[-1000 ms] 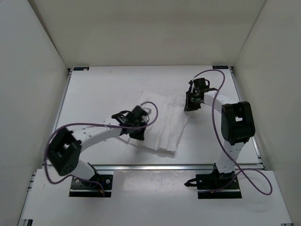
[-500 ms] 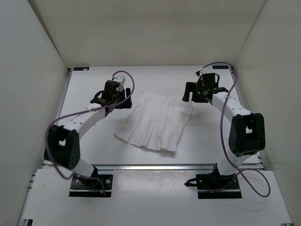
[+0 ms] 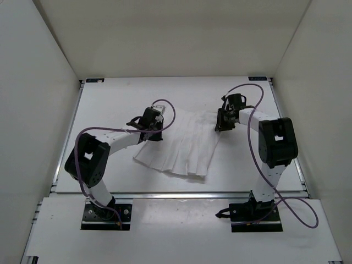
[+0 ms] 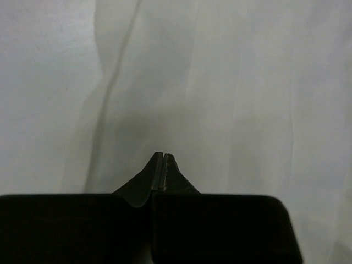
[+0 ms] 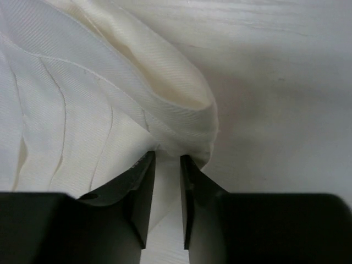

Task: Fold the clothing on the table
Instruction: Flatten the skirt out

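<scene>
Both arms are coming back in from where they stood half a second earlier, clear of the cloth: the left gripper (image 3: 149, 122) is now sitting on the left side of the clothing (image 3: 184, 149), and the right gripper (image 3: 222, 119) is now pressing at its far-right corner. The pleated white garment is lying spread flat near the middle of the table (image 3: 110, 104), its near hem pointing toward the arm bases. This looks like the grasping step, with the far-right corner being taken before a first fold. Next, each arm would need a sure pinch, then an even lift and carry toward the near hem. The left jaws are pressing fully together against the fabric, though whether a layer is caught between them is not showing. The right jaws are standing a narrow gap apart with a doubled fold of the edge bunching at their tips; whether they are truly holding it I cannot tell. From above, the right gripper is hiding the very corner it is working on, and the left one part of the left side.
</scene>
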